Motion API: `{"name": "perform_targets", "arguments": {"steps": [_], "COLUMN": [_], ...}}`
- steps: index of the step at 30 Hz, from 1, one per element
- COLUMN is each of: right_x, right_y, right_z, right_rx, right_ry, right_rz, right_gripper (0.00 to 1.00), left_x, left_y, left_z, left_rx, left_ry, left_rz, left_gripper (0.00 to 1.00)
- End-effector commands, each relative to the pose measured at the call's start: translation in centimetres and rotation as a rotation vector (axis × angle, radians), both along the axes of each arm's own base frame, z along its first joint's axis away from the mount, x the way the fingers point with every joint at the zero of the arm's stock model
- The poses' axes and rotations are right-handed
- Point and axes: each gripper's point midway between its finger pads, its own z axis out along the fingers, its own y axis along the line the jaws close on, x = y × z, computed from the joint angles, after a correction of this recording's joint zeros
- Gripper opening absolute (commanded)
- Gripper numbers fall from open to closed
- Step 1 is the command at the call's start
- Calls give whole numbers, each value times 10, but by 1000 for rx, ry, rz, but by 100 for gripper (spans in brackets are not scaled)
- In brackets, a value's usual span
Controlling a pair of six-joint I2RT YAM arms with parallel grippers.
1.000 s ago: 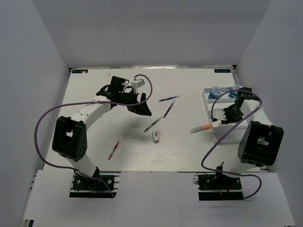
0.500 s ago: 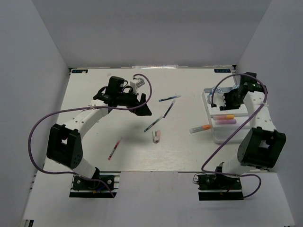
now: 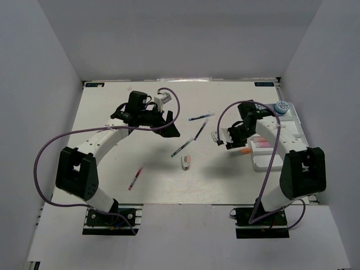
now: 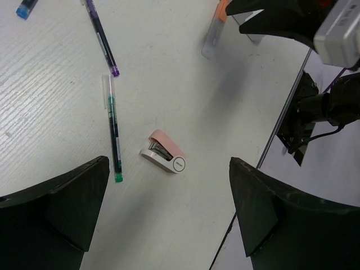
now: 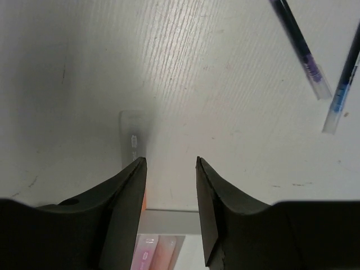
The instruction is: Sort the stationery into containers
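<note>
Top external view: the left gripper (image 4: 169, 208) hangs near the middle of the table (image 3: 157, 188), jaws spread to their widest and holding nothing. Left wrist view shows bare table between its fingers, with a green pen (image 4: 113, 135) and a small pink and white stapler (image 4: 164, 160) lying just ahead of them, apart from each other.

The right gripper (image 5: 169, 169) sits low over the table just left of the white tray (image 3: 263, 163). Its jaws stand partly open with only bare table between them; nothing is gripped. An orange highlighter (image 3: 243, 151) lies on the table against the tray's left side. In the right wrist view its clear cap (image 5: 130, 138) protrudes at the tip of one finger; whether that finger touches it cannot be told.

Two pink highlighters (image 3: 262, 142) lie side by side in a tray compartment. A blue and white roll (image 3: 283, 107) sits at the tray's far end.

On the table, outside the tray: a blue pen (image 3: 201, 117), a purple pen (image 3: 199, 130) near it, and a red pen (image 3: 135, 176) well apart, nearer the left arm's base.
</note>
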Motion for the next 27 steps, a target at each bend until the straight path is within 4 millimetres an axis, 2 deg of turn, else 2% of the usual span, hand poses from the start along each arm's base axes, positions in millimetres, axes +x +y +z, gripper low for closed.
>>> {"name": "perform_targets", "arguments": {"steps": [1,3,9,13,20,27], "right_x": [11,5,-9,-8,6,11], "right_y": [2,-5,-15,-16,-20,-21], "right_z": [-6,-22,-43,-53,-71,-82], "right_rx": [-17,-68,-128,-139,-173,-189], "right_ry": [-17,-7,4,6,10,21], "right_rz": [-34,-13,23,8,-41,-53], "right_gripper": [47,47,46,48,51,49], "left_x": [2,2,2,4,1,0], "left_y": [-1,-1,-2,-1,6,7], "left_z": [9,6,2,0,-7,-9], "left_rx": [-16,-17,-16,-11,6,14], "left_ry": [-24,-20,-10,-6,1,1], "left_rz": [-9,-9,-14,-9,9,11], "left_gripper": [96,97,96,96,96,96]}}
